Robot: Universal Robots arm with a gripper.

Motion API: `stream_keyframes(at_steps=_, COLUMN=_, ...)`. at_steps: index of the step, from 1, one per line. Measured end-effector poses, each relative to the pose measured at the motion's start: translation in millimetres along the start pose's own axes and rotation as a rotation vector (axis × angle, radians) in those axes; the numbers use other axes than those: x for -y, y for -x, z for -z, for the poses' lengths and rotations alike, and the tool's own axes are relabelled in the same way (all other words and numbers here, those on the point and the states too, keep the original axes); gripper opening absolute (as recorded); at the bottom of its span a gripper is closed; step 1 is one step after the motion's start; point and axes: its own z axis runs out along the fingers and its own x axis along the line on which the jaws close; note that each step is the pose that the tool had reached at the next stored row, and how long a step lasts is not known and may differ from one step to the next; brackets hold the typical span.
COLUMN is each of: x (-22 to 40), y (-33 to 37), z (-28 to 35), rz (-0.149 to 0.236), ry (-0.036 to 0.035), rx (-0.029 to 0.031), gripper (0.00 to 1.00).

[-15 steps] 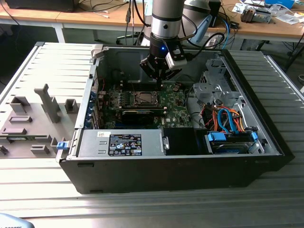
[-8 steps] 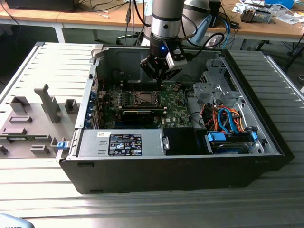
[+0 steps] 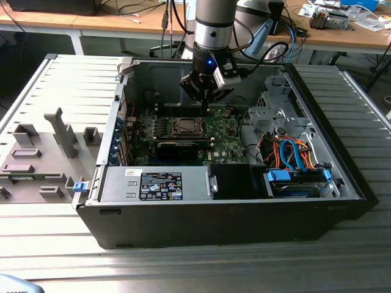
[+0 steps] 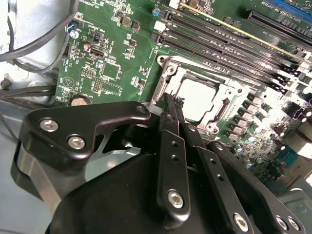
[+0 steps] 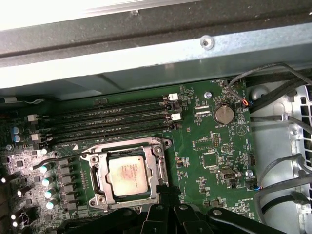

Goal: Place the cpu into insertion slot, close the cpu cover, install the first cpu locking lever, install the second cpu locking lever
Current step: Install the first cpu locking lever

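So the cpu [image 5: 127, 175] is sitting in the insertion slot [image 5: 97, 179] with the cpu cover [image 5: 157, 165] down over it, and the gripper [image 4: 171, 103], fingers clenched together, empty, hovers right beside the socket's edge.

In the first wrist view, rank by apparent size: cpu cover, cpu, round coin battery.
Largest to smallest in the first wrist view:
1. cpu cover, the metal frame around the chip
2. cpu, seated within the frame's opening
3. coin battery, clearly smallest
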Motion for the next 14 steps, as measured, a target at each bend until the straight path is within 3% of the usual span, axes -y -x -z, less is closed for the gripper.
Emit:
stream_keyframes(at_steps=8, x=0.0, y=0.0, z=0.0, rz=0.015, ry=0.0005, rx=0.0008, gripper=0.11)
stream_keyframes(at_steps=12, x=0.0, y=0.0, z=0.0, rz=0.024, ry=0.0219, rx=-0.0015, gripper=0.11)
stream_keyframes(at_steps=13, x=0.0, y=0.0, z=0.0, rz=0.029, ry=0.0319, rx=-0.0025, gripper=0.11)
stream_keyframes(at_steps=14, x=0.0, y=0.0, z=0.0, rz=0.033, ry=0.0363, rx=-0.0028, gripper=0.11)
